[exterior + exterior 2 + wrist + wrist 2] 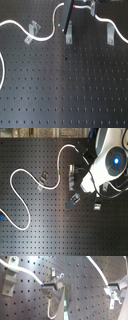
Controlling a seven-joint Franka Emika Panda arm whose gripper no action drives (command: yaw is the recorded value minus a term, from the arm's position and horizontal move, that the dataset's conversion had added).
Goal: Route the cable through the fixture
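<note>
The pincer [44, 288] is clamped on the cable [30, 273], carrying it between fixture clips [33, 30]. Threading looks midway; next, the robot likely must lower the cord into the adjacent clip [69, 35].

A wide stretch of the perforated black tabletop [65, 95] lies open across the lower part of the first exterior view, offering free passage. Obstacles crowd the upper part: three upright metal fixtures, one at the first exterior view's left [33, 31], one in the middle [69, 34] and one at its right [110, 34], with gaps of bare board between them. The white cable [45, 36] snakes past the left fixture and rises to the hand [66, 29], which stands just beside the middle fixture; a further loop [2, 70] curves along the first exterior view's left edge. In the second exterior view the arm's white body [107, 163] overhangs the second exterior view's right side
</note>
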